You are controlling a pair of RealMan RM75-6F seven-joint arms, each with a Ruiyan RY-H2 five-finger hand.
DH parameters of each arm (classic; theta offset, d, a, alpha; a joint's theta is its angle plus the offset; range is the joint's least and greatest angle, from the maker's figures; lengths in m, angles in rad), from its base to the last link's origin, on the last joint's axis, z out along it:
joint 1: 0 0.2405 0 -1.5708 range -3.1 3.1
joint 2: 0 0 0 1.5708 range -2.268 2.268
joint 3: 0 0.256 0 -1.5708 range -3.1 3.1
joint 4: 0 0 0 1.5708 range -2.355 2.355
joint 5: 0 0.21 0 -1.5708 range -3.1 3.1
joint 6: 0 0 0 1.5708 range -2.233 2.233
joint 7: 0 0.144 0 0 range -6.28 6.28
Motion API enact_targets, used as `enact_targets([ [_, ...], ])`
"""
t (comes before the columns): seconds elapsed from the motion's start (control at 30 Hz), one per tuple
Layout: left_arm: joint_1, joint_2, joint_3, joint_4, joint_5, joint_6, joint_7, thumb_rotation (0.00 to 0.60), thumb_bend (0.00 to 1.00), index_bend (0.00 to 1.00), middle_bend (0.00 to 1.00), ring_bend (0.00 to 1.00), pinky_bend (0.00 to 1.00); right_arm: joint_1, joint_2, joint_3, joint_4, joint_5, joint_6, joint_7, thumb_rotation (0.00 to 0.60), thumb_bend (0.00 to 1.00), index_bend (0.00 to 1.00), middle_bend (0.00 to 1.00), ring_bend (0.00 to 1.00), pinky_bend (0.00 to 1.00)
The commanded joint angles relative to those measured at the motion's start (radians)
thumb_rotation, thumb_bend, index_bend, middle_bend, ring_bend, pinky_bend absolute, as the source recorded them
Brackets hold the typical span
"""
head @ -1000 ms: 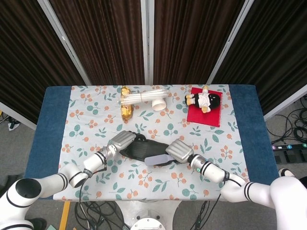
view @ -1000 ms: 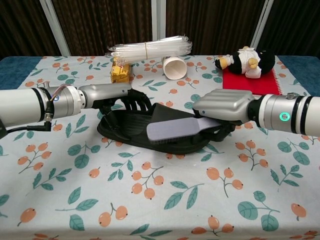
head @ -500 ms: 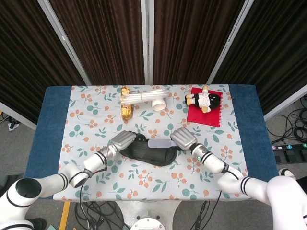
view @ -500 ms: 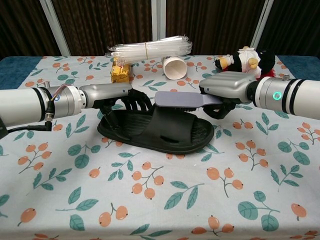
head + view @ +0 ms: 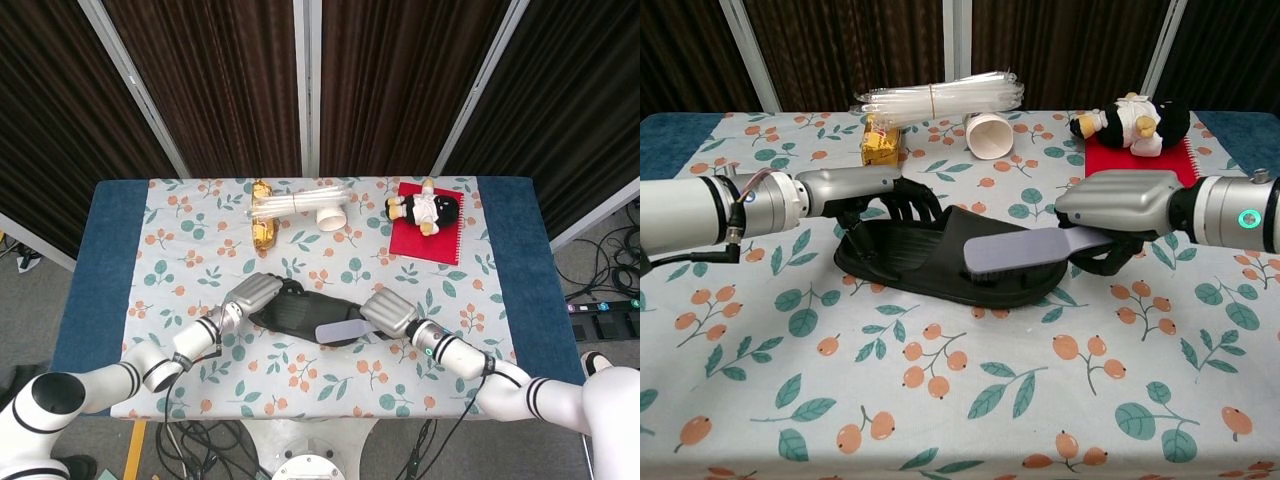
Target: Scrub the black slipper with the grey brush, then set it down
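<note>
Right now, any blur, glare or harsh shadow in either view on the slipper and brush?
Head view: sharp, even light, no glare; black slipper reads as a dark mass with little detail. Chest view: grey brush crisp, no motion blur; soft sheen on the right hand shell; faint shadow under the slipper, left hand fingers dark against it.

No legible text, label, brand, number or sign appears in either view. The yellow packet (image 5: 883,146) carries print, but it is too small to read.
</note>
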Motion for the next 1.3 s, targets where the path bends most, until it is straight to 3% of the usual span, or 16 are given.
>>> enact_targets([
  [0.03,0.002,0.011,0.000,-0.016,0.004,0.009,0.004,0.600,0.10,0.29,0.42,0.26,0.29,-0.037,0.076,0.025,-0.050,0.000,0.097,0.061,0.600,0.64,1.00,1.00,1.00,1.00],
  [0.2,0.010,0.049,-0.014,-0.074,-0.008,0.030,0.028,0.600,0.09,0.14,0.17,0.04,0.18,-0.057,0.133,0.070,-0.016,0.104,0.074,0.050,0.600,0.59,1.00,1.00,1.00,1.00],
  [0.33,0.036,0.066,-0.037,-0.102,-0.019,0.098,0.060,0.600,0.08,0.13,0.13,0.02,0.15,-0.047,0.096,0.081,0.055,0.183,-0.015,0.020,0.600,0.48,1.00,0.99,1.00,1.00],
  [0.43,0.051,0.097,-0.041,-0.121,-0.013,0.139,0.106,0.600,0.07,0.13,0.13,0.02,0.15,-0.041,0.043,0.084,0.125,0.219,-0.065,0.010,0.600,0.35,0.97,0.90,0.96,0.97],
  [0.5,0.068,0.133,-0.048,-0.154,-0.020,0.171,0.139,0.600,0.07,0.13,0.13,0.02,0.15,-0.039,0.013,0.087,0.164,0.236,-0.087,0.004,0.600,0.22,0.83,0.76,0.81,0.84],
  [0.6,0.104,0.197,-0.060,-0.212,-0.042,0.215,0.167,0.600,0.06,0.13,0.13,0.02,0.15,-0.043,-0.006,0.094,0.182,0.244,-0.094,0.024,0.600,0.12,0.53,0.50,0.51,0.59],
  [0.7,0.143,0.267,-0.066,-0.269,-0.071,0.243,0.194,0.600,0.06,0.13,0.13,0.02,0.15,-0.047,0.005,0.093,0.171,0.237,-0.099,0.036,0.600,0.03,0.15,0.24,0.22,0.34],
  [0.8,0.181,0.335,-0.063,-0.324,-0.098,0.263,0.224,0.600,0.06,0.13,0.13,0.02,0.15,-0.060,0.032,0.089,0.139,0.226,-0.082,0.034,0.600,0.00,0.01,0.11,0.09,0.21],
  [0.87,0.212,0.370,-0.060,-0.351,-0.115,0.285,0.238,0.600,0.06,0.13,0.13,0.02,0.15,-0.076,0.062,0.086,0.103,0.216,-0.053,0.038,0.600,0.00,0.00,0.06,0.03,0.15],
  [1.03,0.322,0.464,-0.040,-0.423,-0.150,0.382,0.267,0.600,0.05,0.13,0.13,0.02,0.15,-0.153,0.200,0.076,-0.038,0.168,0.082,0.079,0.600,0.00,0.00,0.03,0.00,0.12],
  [1.13,0.403,0.523,-0.016,-0.471,-0.184,0.441,0.311,0.600,0.05,0.13,0.13,0.02,0.15,-0.238,0.300,0.061,-0.115,0.127,0.227,0.106,0.600,0.01,0.00,0.09,0.04,0.14],
  [1.2,0.451,0.550,-0.006,-0.498,-0.204,0.485,0.347,0.600,0.05,0.13,0.13,0.02,0.15,-0.293,0.351,0.052,-0.146,0.121,0.304,0.109,0.600,0.09,0.00,0.17,0.10,0.21],
  [1.3,0.541,0.568,0.013,-0.526,-0.224,0.594,0.428,0.600,0.05,0.13,0.13,0.02,0.15,-0.388,0.424,0.030,-0.197,0.133,0.411,0.083,0.600,0.18,0.00,0.19,0.11,0.22],
])
